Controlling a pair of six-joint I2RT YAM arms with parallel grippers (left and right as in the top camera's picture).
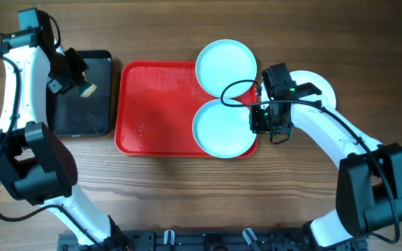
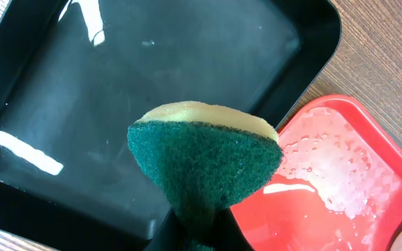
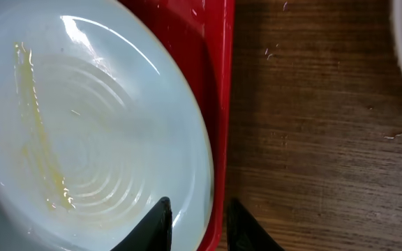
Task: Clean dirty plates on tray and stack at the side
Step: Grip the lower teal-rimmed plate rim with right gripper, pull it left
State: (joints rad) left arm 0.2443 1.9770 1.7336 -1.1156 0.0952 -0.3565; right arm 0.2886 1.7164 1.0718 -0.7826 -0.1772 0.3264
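Note:
Two pale turquoise plates lie at the right end of the red tray [image 1: 152, 104]: one at the back [image 1: 227, 64], one at the front [image 1: 218, 129]. The front plate [image 3: 82, 111] carries a yellow smear [image 3: 37, 132]. My right gripper [image 1: 260, 120] [image 3: 197, 223] is part open around its right rim. One finger rests on the plate's inner slope and the other sits outside the tray's rim [image 3: 218, 84], which is also between them. A cream-white plate [image 1: 323, 87] sits on the table to the right, partly under my right arm. My left gripper [image 1: 75, 80] [image 2: 201, 237] is shut on a green-and-yellow sponge [image 2: 204, 164].
A black tray [image 1: 82, 118] [image 2: 117, 84] stands left of the red tray, and the sponge hangs above its right side. Water droplets and foam lie on the red tray's floor [image 2: 340, 181]. Bare wood table [image 3: 313, 139] lies between the red tray and the cream plate.

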